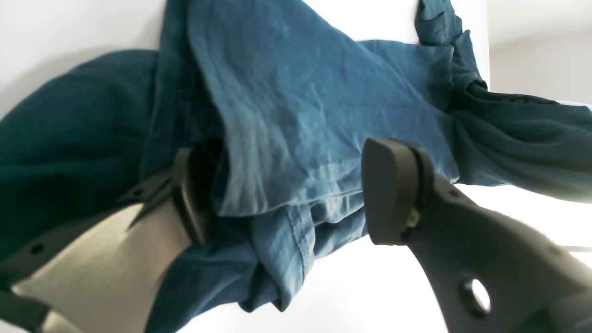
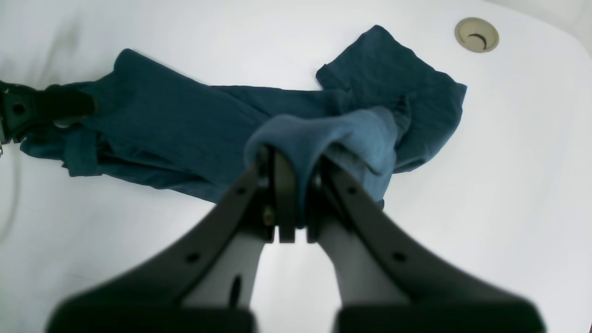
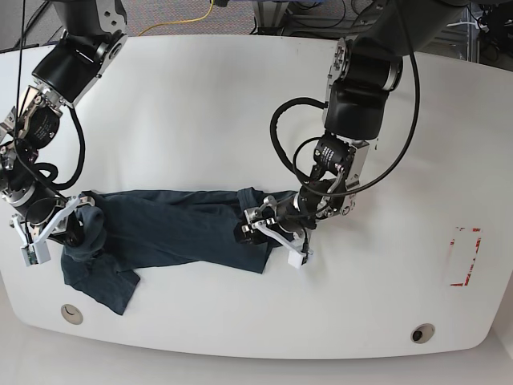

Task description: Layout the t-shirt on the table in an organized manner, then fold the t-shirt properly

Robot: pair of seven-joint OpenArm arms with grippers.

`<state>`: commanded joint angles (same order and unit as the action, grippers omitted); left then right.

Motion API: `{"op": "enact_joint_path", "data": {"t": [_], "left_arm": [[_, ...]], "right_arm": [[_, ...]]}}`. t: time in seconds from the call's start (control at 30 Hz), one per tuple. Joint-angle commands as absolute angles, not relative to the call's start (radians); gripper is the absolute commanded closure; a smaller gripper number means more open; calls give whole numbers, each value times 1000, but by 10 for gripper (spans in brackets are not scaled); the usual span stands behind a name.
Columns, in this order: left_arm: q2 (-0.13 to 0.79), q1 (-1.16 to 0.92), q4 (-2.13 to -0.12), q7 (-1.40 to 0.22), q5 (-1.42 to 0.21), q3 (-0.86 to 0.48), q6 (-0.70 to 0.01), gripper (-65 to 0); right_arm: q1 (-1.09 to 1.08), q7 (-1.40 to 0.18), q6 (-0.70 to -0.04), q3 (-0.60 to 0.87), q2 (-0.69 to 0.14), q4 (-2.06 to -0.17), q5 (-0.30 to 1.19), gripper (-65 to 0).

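The t-shirt point(image 3: 172, 228) lies bunched in a long band across the near-left part of the table point(image 3: 240, 96), held at one end only, probably so the arms can draw it taut and spread it flat before any folding. The right gripper point(image 2: 296, 185) is pinched tight on a raised fold at one end, near a grommet hole point(image 2: 476, 34). The left gripper point(image 1: 282, 194) stands with its jaws apart and cloth between them, not clamped. In the base view both arms reach low over the tabletop from the far side, wrists angled toward the cloth.
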<state>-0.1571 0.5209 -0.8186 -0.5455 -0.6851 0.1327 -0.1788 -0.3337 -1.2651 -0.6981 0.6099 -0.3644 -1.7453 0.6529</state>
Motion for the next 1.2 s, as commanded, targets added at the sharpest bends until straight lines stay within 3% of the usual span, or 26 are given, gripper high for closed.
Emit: {"op": "enact_joint_path", "data": {"t": [0.53,0.83,1.2], "left_arm": [[-157,518,-819,-545,-693,165,-179,-426],[-157,518,-819,-483,-794,268,-171,-308],[-157,521,-771,-427,-797,271,-137,-311]], "right_arm": [[-334,-1265,-698,610,-346,-1745,653,-2],[-334,-1265,-698,610,-346,-1745,653,-2],[-334,-1265,-698,610,-352,-1745,653,-2]]}}
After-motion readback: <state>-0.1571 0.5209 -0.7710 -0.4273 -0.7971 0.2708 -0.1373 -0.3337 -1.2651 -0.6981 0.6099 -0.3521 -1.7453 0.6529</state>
